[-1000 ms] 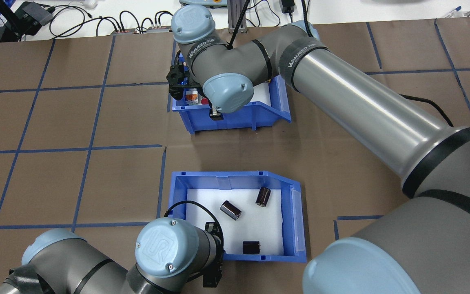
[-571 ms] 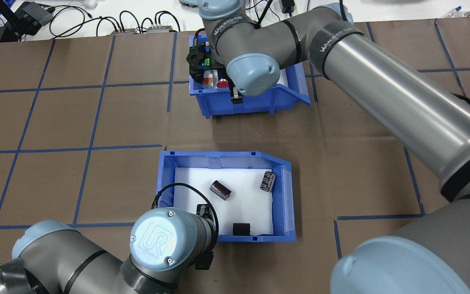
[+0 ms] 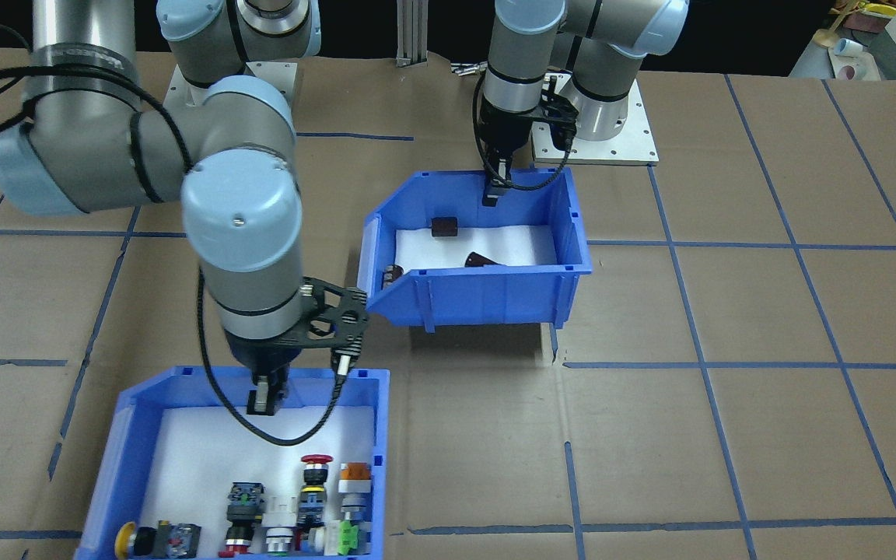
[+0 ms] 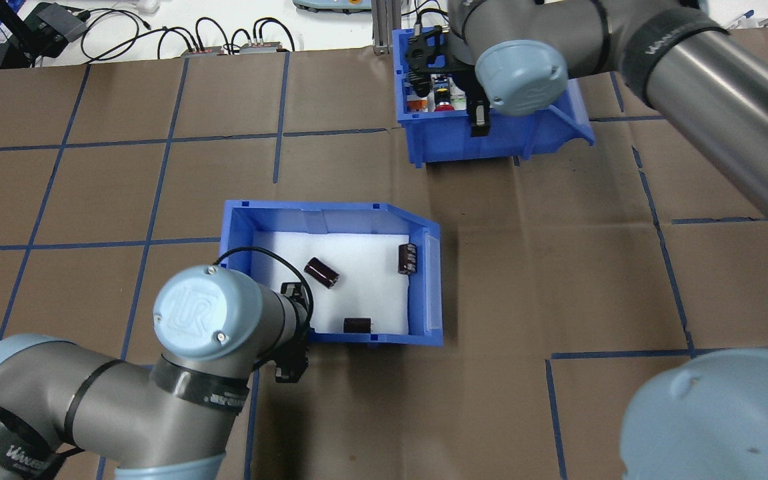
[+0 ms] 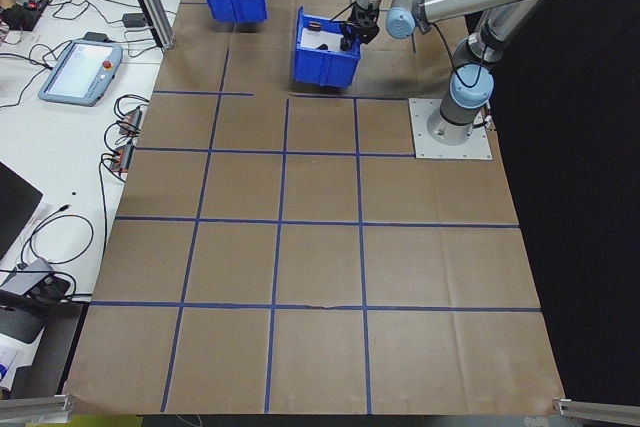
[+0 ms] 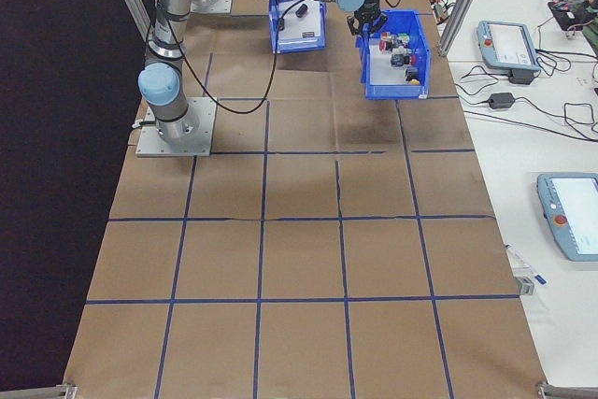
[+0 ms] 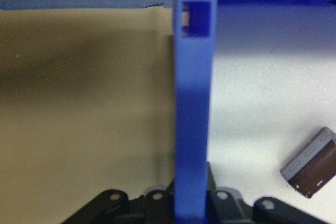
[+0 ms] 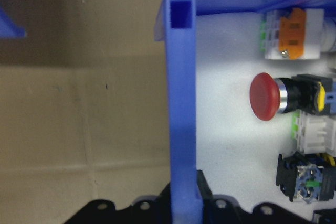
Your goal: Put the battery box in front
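Battery box (image 4: 331, 273) mid-table, carried by its near wall, which the left gripper (image 7: 190, 203) pinches. Right gripper (image 8: 184, 198) likewise clamps switch bin (image 4: 491, 130) wall, presumably to swap positions.

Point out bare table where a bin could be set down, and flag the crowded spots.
Bare brown paper lies between the battery box and the switch bin, and left of the battery box. Crowded: the near edge, where the left gripper clamps the box wall, and the far right, under the right gripper.
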You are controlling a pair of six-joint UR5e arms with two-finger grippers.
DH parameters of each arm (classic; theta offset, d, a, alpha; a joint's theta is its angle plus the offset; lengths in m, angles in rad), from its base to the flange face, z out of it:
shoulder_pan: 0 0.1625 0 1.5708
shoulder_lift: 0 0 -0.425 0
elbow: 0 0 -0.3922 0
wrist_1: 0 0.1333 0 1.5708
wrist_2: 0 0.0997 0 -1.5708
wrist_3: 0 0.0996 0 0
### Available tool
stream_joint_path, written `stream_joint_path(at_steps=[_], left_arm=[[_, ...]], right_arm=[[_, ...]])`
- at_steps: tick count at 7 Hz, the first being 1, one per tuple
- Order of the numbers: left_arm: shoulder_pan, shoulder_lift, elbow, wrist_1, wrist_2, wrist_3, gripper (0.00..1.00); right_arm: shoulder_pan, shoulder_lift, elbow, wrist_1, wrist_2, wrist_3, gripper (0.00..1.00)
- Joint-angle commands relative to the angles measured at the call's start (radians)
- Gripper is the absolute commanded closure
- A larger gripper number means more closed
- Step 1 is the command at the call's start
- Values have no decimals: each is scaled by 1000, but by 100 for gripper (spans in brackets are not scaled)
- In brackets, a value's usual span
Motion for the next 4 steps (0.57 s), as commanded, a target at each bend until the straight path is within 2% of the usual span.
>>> stream_joint_path(at_steps=[1,4], left_arm=[[161,-86,113,-33,-83,144,100],[140,-328,363,-34,-84,157,100]], right_arm=[[-145,-97,88,-7,1,-155,96],[-301,-214,240,-9,17,-309,96]])
